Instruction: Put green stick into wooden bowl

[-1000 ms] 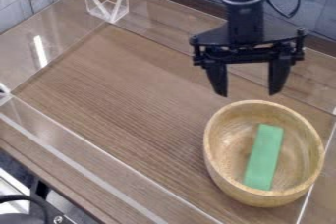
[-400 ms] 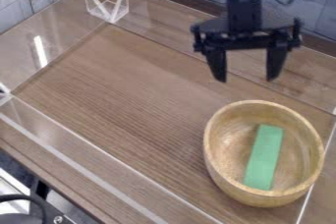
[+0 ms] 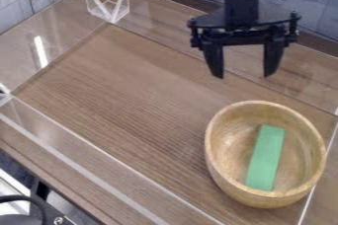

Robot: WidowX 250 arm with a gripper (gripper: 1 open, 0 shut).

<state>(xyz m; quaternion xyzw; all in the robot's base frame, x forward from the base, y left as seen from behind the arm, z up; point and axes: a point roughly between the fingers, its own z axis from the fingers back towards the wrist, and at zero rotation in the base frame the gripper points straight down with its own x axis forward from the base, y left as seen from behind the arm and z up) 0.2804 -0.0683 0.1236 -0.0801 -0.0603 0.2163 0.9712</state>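
1. The stick [image 3: 268, 157] lies flat inside the bowl [image 3: 226, 121], lower right of the frame, pointing roughly up and down the picture.
2. The gripper [image 3: 243, 69] hangs upper right, fingers spread wide with nothing between them, pointing down at the table [image 3: 126, 91].
3. Stick and gripper are well apart; the bowl sits below the gripper in the picture, a touch to its right.
4. The job looks done to me. The main risk now is the arm swinging low towards the lower right and clipping the rim, which could shove or tip the bowl.
5. The clear wall [image 3: 53, 155] near the left edge looks out of harm's way.
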